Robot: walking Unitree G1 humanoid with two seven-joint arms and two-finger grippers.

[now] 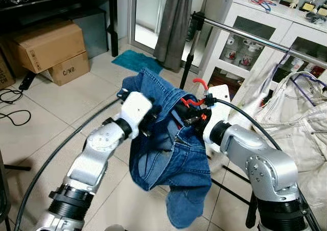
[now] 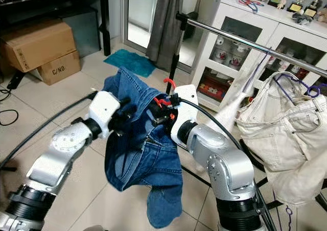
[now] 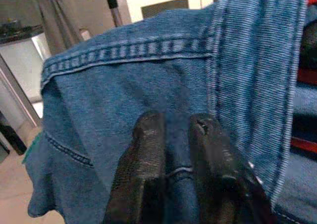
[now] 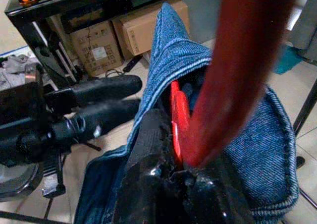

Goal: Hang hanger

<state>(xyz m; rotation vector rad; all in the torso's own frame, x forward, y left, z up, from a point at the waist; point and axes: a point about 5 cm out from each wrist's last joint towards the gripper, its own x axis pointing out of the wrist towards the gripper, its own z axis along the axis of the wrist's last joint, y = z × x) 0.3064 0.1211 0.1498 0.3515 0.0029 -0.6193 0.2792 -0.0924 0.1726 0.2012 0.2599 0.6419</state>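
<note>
Right hand (image 1: 196,116) clamped around the red hanger (image 1: 194,99), hook upward so it can catch the rail (image 1: 265,41) beyond and above. Left hand (image 3: 173,149) pinching the jeans (image 1: 168,154) opposite, keeping the denim from slipping off.

Head cameras look down at jeans (image 1: 171,154); wrist cameras press close against them.

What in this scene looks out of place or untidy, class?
The blue jeans hang bunched and lopsided on the red hanger, held by the right gripper. The hanger is not yet on the metal rail.
</note>
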